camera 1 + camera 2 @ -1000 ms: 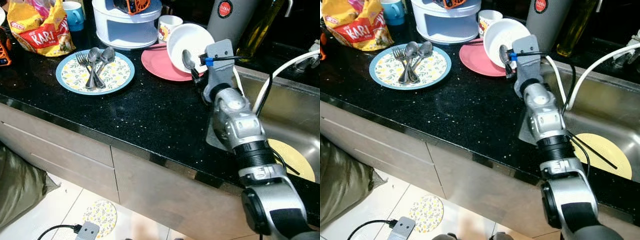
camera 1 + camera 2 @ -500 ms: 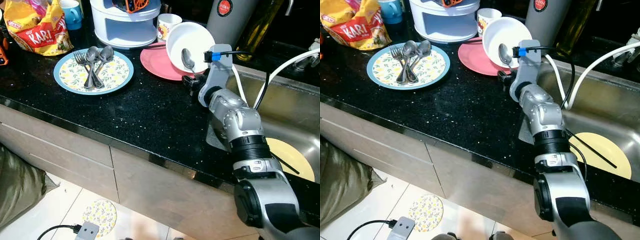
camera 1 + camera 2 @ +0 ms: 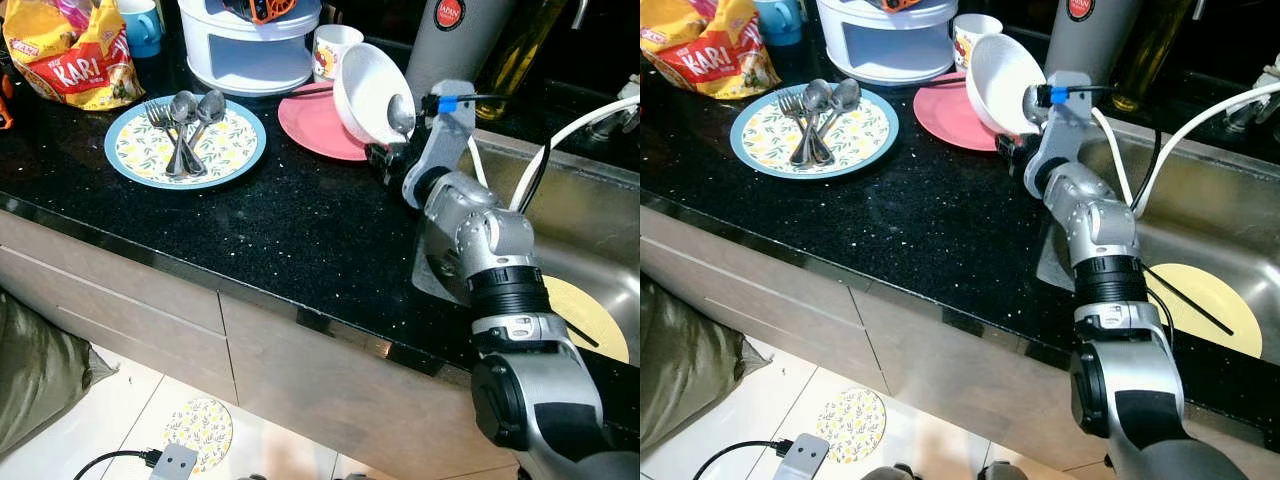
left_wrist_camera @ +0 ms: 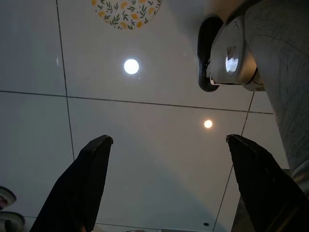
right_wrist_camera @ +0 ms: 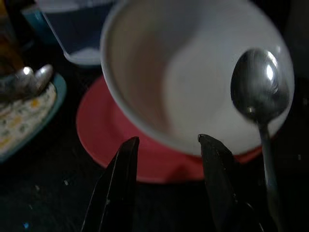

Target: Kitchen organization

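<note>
With your right gripper (image 5: 166, 186) open before the tilted white bowl (image 3: 365, 90), line up with the steel spoon's handle and grasp it.

Head stereo pair down over counter (image 3: 250, 230); wrist cameras along jaws

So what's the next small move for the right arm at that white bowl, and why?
Probably ease the right gripper to the right so its open fingers straddle the spoon's handle, then close. The bowl sits tilted on the pink plate with a spoon leaning in it, and the fingers are left of the spoon's handle.
</note>
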Robot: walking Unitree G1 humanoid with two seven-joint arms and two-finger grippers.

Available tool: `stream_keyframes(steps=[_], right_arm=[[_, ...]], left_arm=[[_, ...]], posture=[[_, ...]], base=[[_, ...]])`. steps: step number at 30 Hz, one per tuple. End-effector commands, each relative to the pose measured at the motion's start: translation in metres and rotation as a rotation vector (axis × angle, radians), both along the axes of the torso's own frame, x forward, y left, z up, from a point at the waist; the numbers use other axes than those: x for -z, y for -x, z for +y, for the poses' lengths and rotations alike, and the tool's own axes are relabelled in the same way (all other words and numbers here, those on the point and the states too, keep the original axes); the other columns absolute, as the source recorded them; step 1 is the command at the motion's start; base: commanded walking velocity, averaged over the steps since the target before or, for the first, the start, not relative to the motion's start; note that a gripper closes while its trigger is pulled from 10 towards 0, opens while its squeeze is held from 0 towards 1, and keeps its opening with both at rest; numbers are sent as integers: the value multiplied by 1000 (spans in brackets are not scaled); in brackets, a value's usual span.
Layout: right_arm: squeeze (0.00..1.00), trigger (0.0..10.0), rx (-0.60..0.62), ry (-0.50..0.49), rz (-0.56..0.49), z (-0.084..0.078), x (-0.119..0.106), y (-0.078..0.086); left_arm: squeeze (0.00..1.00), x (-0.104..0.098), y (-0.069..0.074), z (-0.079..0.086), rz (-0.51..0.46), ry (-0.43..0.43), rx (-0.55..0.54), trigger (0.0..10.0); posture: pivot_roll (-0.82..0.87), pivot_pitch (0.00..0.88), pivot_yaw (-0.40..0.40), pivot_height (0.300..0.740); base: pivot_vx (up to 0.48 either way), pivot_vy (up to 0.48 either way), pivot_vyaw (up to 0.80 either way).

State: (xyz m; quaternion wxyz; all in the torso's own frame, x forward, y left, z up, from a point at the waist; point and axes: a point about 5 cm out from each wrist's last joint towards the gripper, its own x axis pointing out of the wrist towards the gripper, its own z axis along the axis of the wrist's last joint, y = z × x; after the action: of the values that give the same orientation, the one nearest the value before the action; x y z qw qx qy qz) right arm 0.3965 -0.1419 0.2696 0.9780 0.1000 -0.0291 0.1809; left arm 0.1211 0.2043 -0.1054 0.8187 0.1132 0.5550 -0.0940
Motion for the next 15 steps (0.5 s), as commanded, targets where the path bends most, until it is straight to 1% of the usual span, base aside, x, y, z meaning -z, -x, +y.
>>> stream_keyframes(steps=[1, 2, 3, 5, 6, 7, 9, 10, 12, 15], right_arm=[[0, 10000, 35, -33, -56, -8, -10, -1], [0, 10000, 63, -26, -68, -11, -11, -2], [0, 10000, 63, -26, -68, -11, -11, -2], [0, 10000, 152, 140, -79, -17, -6, -6], [0, 10000, 175, 197, -75, -19, -3, -7], [0, 10000, 185, 223, -55, -20, 0, -8], [0, 10000, 199, 256, -39, -22, 4, -9], [0, 10000, 199, 256, -39, -22, 4, -9], [0, 10000, 225, 246, -2, -26, 10, -11], [0, 10000, 233, 239, 33, -28, 15, -12]], left_arm=[[0, 6, 17, -8, 56, 22, 3, 10000], [0, 6, 17, -8, 56, 22, 3, 10000], [0, 6, 17, -8, 56, 22, 3, 10000], [0, 6, 18, -8, 56, 23, 2, 10000], [0, 6, 18, -8, 57, 23, 2, 10000], [0, 7, 19, -8, 58, 24, 2, 10000], [0, 7, 20, -9, 59, 24, 2, 10000], [0, 7, 20, -9, 59, 24, 2, 10000], [0, 7, 21, -9, 60, 25, 1, 10000], [0, 8, 23, -9, 62, 25, 0, 10000]], posture=[[65, 173, -108, 740], [65, 173, -108, 740], [65, 173, -108, 740], [66, 177, -110, 740], [66, 177, -110, 740], [68, 181, -111, 740], [69, 182, -111, 740], [69, 182, -111, 740], [73, 188, -113, 740], [77, 196, -115, 740]], base=[[0, 0, 0], [0, 0, 0], [0, 0, 0], [0, 0, 0], [0, 0, 0], [0, 0, 0], [0, 0, 0], [0, 0, 0], [0, 0, 0], [0, 0, 0]])
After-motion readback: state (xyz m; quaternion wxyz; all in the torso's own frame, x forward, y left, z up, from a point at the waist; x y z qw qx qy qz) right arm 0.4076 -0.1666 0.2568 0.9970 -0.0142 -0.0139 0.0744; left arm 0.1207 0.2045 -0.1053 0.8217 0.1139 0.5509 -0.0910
